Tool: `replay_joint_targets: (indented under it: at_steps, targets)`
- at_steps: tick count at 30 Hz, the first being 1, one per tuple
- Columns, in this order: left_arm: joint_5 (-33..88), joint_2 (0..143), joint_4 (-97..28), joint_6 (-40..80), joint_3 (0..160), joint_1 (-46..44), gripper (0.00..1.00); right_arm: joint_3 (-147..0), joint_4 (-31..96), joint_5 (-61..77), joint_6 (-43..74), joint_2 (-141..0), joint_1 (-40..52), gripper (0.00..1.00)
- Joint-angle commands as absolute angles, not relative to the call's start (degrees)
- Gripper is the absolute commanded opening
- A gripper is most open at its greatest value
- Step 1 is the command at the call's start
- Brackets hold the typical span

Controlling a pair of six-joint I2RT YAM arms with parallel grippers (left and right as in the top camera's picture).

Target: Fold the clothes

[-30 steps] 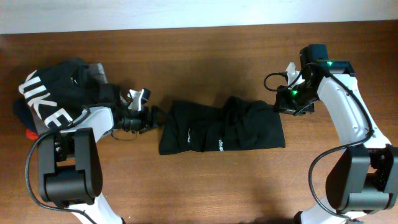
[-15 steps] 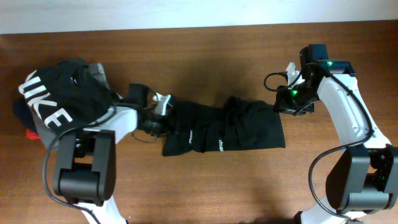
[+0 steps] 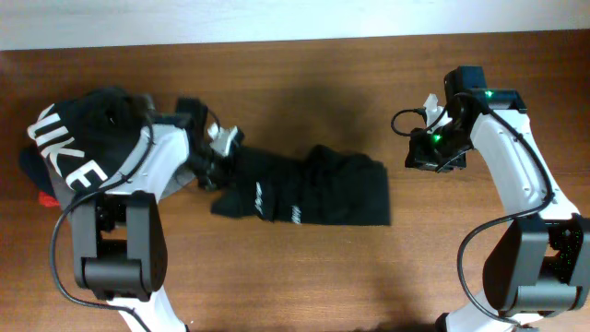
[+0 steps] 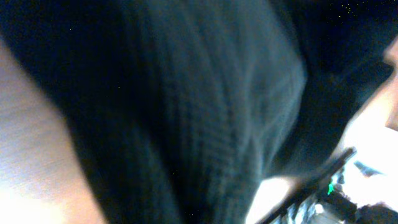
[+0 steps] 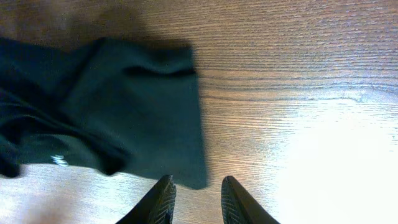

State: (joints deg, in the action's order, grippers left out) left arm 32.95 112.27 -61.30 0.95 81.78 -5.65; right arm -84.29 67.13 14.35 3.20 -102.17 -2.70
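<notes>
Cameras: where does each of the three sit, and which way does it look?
Overhead: above the table, looking straight down; left gripper, right gripper and black T-shirt show.
Left wrist: on the left arm, pressed against blurred dark fabric; no fingers discernible.
Right wrist: on the right arm, looking down at the table; its two fingertips show.
Shared: overhead and right wrist both see the T-shirt's right end.

Showing a blurred dark weave of the T-shirt (image 4: 186, 106) across the left wrist view, not making out the fingers of the left gripper (image 3: 218, 157) there. From overhead, losing its tips against the shirt's left end; white print (image 3: 261, 195) too small for reading. In the right wrist view, cutting the T-shirt off at the left edge — and the right gripper (image 5: 198, 183) at the bottom.
</notes>
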Motion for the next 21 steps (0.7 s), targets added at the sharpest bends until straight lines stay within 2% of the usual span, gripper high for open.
replay_joint_targets:
  at_steps: [1,6,16,17,19,21]
  targets:
    - [19.9,111.2,-68.6,-3.8,97.5,-7.8,0.0,-84.9,67.1,13.5,3.5,-101.6,-2.6,0.3]
    - [12.8,111.2,-72.8,-3.8,109.3,-13.8,0.0,-84.6,67.1,14.9,3.5,-101.6,-2.6,0.3]
    - [-1.3,117.8,-71.1,-3.7,110.1,-29.0,0.02,-84.6,67.3,15.0,3.5,-101.6,-2.6,0.3]
    - [-3.2,119.3,-70.7,-3.7,110.1,-30.1,0.04,-84.6,67.3,15.0,3.5,-101.6,-2.6,0.3]
    - [-5.6,122.0,-70.0,-3.7,110.1,-31.8,0.25,-84.6,67.4,15.0,3.5,-101.6,-2.6,0.3]
    - [-6.0,124.8,-68.9,-3.7,110.1,-33.1,0.33,-84.6,67.4,15.0,3.5,-101.6,-2.6,0.3]
